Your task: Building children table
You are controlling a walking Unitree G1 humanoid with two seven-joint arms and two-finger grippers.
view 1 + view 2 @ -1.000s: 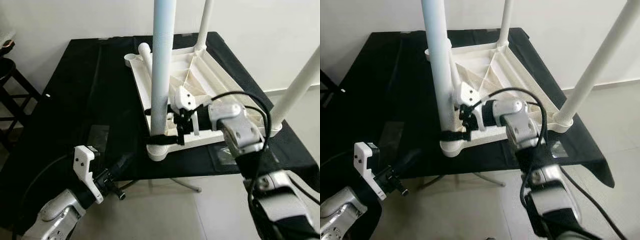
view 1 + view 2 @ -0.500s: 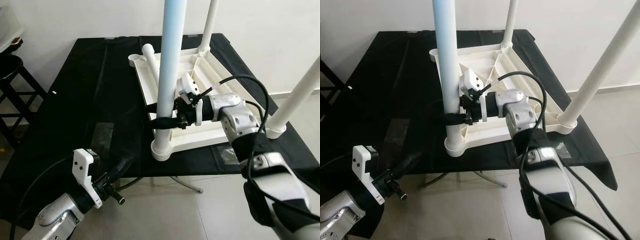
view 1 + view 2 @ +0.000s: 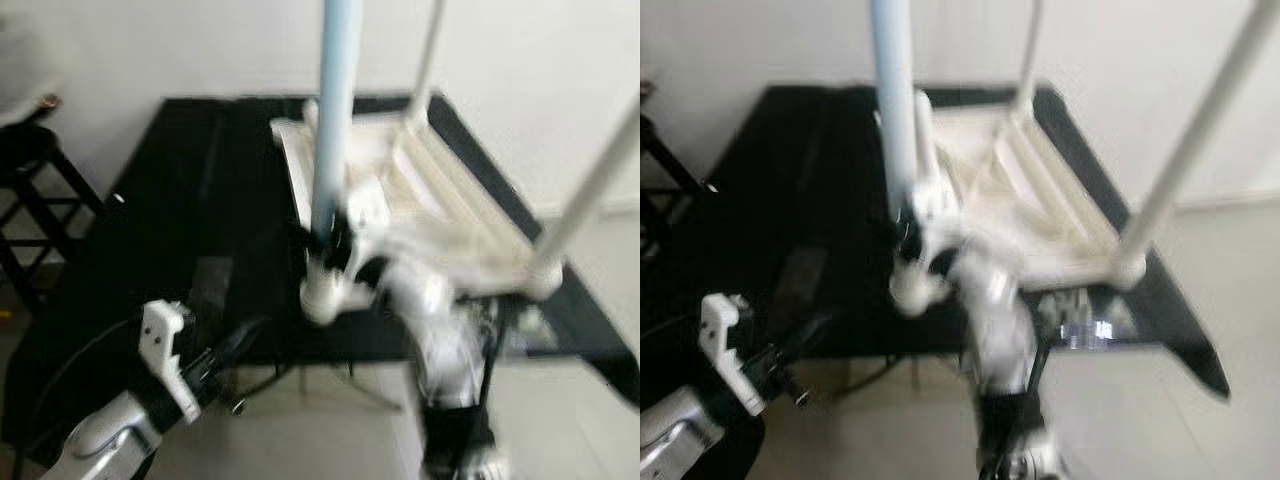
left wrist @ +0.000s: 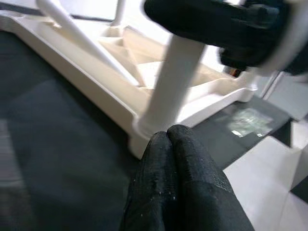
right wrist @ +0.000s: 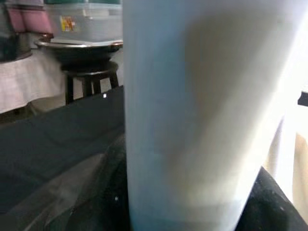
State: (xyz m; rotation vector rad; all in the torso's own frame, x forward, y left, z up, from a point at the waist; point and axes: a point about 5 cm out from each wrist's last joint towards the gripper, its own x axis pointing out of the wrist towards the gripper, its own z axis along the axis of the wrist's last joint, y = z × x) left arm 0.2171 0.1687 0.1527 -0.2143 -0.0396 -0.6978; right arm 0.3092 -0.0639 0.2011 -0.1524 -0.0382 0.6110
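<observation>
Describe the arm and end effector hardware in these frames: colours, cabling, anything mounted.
Left arm: silver links, black wrist section, a white angular bracket mounted on top, and a thin black cable looping beside it. Left end effector: two long black fingers with a matte, finely textured surface. Right arm: silver-white housings, blurred, with a darker section lower down; finer detail cannot be made out.

Showing a left arm (image 3: 110, 440) of rounded silver casing, carrying a white angular bracket (image 3: 165, 350) at the wrist ahead of a dark joint, with a thin black cable looping beside it. Ending in a left hand (image 4: 175, 190) of two long black fingers (image 4: 154, 183), finely textured (faintly speckled). Showing a right arm (image 3: 440, 340) blurred, silver-white above, darker below.
</observation>
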